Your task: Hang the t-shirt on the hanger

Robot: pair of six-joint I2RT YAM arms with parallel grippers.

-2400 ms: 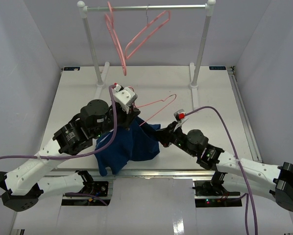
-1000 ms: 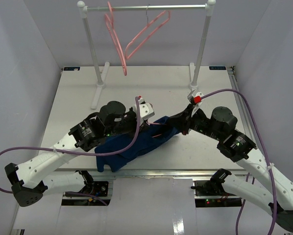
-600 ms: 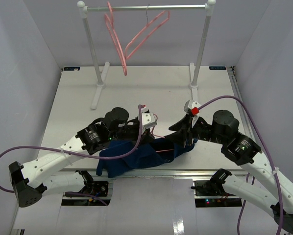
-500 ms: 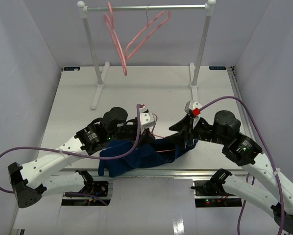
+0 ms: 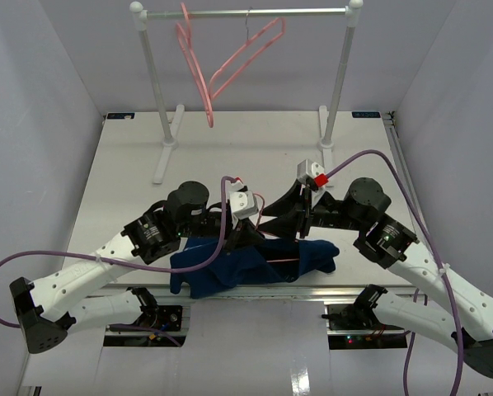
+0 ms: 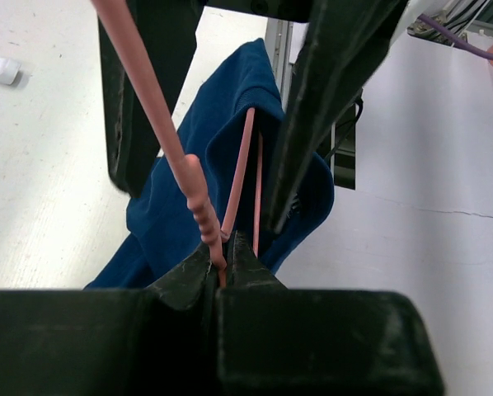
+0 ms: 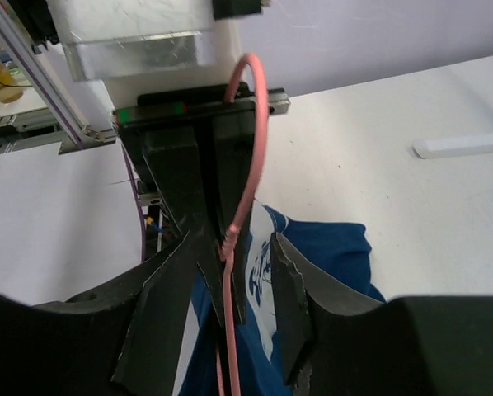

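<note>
The navy t-shirt [image 5: 238, 268] lies crumpled at the near table edge, with the pink hanger [image 5: 284, 258] threaded inside it. My left gripper [image 5: 253, 233] is shut on the hanger's twisted neck [image 6: 204, 202], just above the shirt [image 6: 197, 157]. My right gripper [image 5: 269, 223] is open and faces the left one. Its two fingers straddle the left fingertips and the neck [image 7: 228, 247] without touching. The hook [image 7: 251, 107] curves up over the left gripper's body. The shirt's white print [image 7: 267, 247] shows between the right fingers [image 7: 289, 285].
A metal garment rack [image 5: 246, 12] stands at the back of the table, with two more pink hangers [image 5: 199, 74] hanging from its rail. Its posts [image 5: 159, 99] rise from white feet. The near table edge [image 5: 312, 289] runs right under the shirt.
The left gripper carried shirt and hanger toward the near edge. In the last second the right gripper left the shirt's right end, opened and moved left around the hanger's neck.
</note>
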